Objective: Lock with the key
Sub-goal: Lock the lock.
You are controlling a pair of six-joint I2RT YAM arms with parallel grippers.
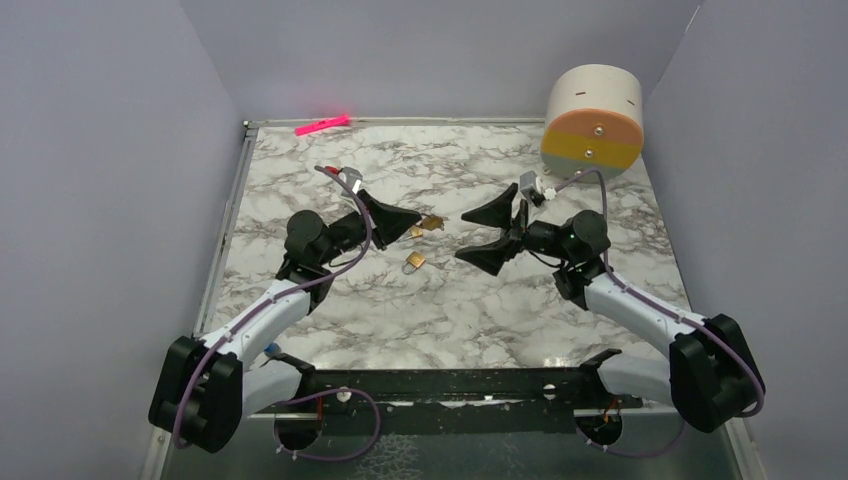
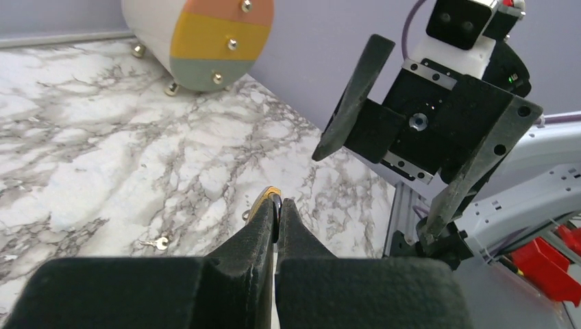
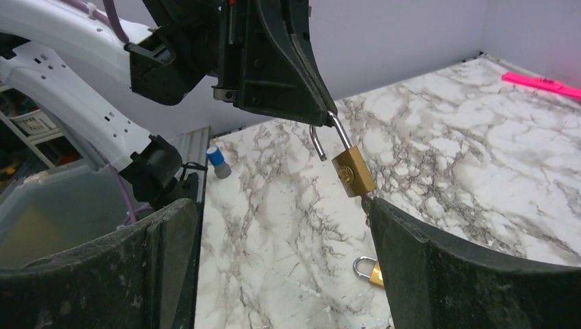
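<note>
1. While the left gripper [image 3: 327, 115] has its jaws clamped together on the shackle of a brass padlock [image 3: 353, 171], the lock hangs clear of the counter [image 1: 400, 310]. One shackle leg is free, so it looks unlocked.
2. Right gripper [image 1: 462, 237]: jaws wide apart and empty, near the hanging lock at its 3 o'clock in the top view.
3. Key [image 2: 159, 242]: lies flat on the counter, held by nothing, at 8 o'clock from the left jaw tips in the left wrist view. Too small to find from the top.
4. Spare padlock [image 3: 370, 269]: on the counter, 6 o'clock of the hung one from the top.
5. Handling guess: the key is light, stiff, thin and slick. Flat on hard marble, it is likely to skid. Pinch the round head and leave the blade free for the keyhole.
</note>
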